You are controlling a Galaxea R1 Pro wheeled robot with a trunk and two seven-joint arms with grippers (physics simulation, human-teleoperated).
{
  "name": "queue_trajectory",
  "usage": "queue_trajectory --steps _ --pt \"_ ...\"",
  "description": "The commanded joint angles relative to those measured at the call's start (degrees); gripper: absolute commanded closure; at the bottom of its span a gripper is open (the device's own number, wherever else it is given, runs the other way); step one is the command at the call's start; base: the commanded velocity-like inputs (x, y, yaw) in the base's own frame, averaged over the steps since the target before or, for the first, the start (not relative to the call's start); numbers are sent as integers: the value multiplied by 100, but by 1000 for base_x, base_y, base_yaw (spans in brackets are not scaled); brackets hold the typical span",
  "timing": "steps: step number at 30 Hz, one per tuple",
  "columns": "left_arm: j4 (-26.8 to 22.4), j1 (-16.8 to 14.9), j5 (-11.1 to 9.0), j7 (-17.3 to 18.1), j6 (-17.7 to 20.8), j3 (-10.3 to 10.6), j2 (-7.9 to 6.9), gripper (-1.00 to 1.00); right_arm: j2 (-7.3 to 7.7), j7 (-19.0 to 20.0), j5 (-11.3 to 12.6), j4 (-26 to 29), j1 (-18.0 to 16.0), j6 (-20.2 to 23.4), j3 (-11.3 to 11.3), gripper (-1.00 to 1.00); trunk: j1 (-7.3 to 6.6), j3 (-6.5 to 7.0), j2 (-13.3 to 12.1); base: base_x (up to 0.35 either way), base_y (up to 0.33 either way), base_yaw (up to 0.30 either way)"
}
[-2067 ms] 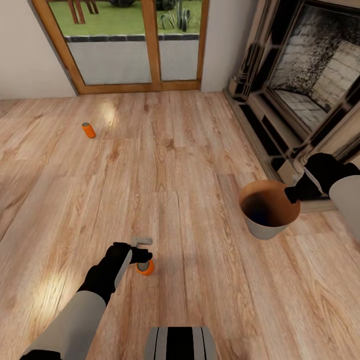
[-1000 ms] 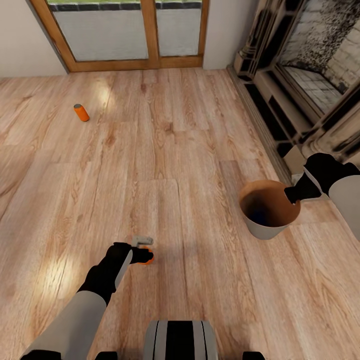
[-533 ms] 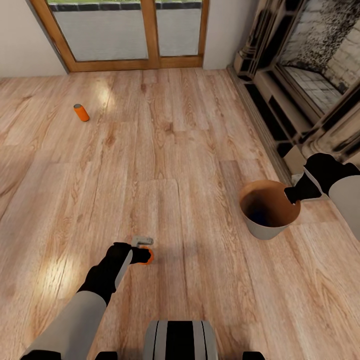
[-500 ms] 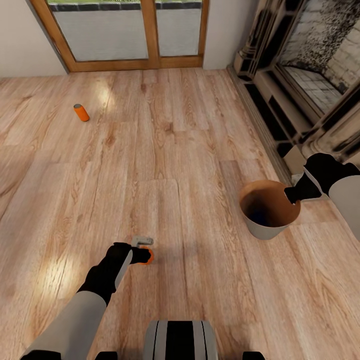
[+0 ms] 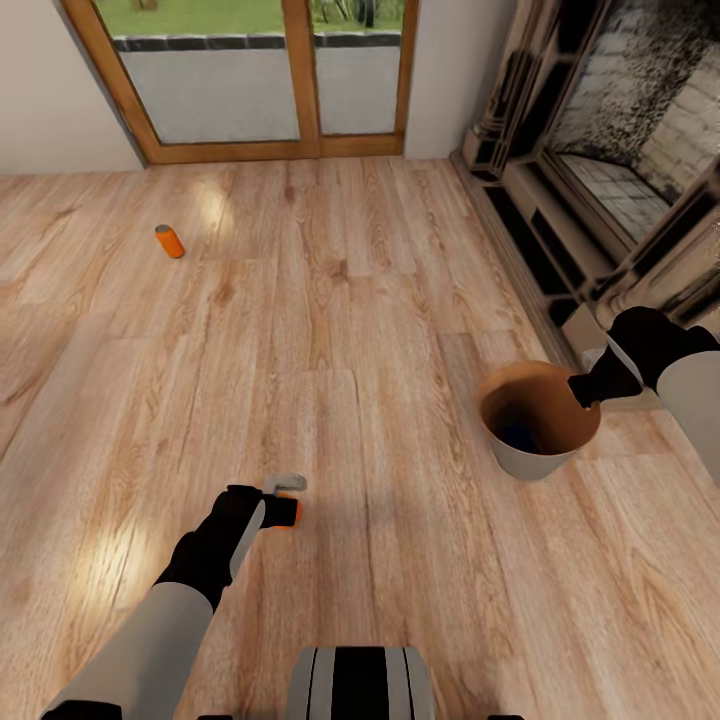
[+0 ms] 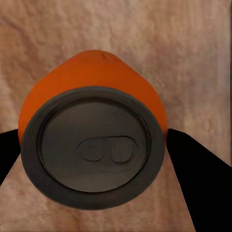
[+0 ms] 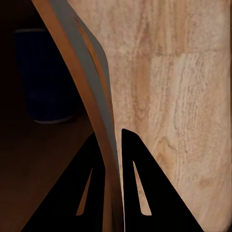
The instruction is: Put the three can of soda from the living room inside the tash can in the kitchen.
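An orange soda can sits between the fingers of the left end effector, low over the wood plank floor; in the left wrist view its grey metal top faces the camera, with a black finger close on each side, so the end effector appears clamped on it, though whether the can is off the floor cannot be told. A second orange soda can lies well apart on the floor, towards the wood-framed glass doors. The dark blue soda can rests at the bottom of the trash can, seen as a dark shape against the copper-brown inside in the right wrist view. The right end effector is clamped on the bin's rim, one finger inside the wall and one outside. The trash can is beside the dark fireplace surround.
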State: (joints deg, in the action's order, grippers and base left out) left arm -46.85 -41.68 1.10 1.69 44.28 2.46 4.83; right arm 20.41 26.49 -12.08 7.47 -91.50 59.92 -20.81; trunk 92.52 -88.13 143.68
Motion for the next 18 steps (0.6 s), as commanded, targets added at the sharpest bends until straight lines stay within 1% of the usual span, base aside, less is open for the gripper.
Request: queue_trajectory --steps 1,10,15,16,18 --pt "0 0 5 7 0 0 0 100 -1 14 31 -1 0 8 14 100 -2 23 -2 0 0 0" --pt "0 2 5 41 10 1 -4 100 -44 66 37 -6 10 8 24 100 -25 222 -14 0 0 0" --pt "34 2 8 91 50 -4 -25 100 -70 480 46 -5 19 8 22 100 -38 333 -20 0 0 0" --pt "50 -3 16 121 66 -5 -27 100 -77 631 47 -3 25 8 21 100 -41 355 -22 0 0 0" --pt "35 -11 14 158 119 -3 -27 100 -111 754 47 -2 34 8 21 100 -46 399 -24 0 0 0"
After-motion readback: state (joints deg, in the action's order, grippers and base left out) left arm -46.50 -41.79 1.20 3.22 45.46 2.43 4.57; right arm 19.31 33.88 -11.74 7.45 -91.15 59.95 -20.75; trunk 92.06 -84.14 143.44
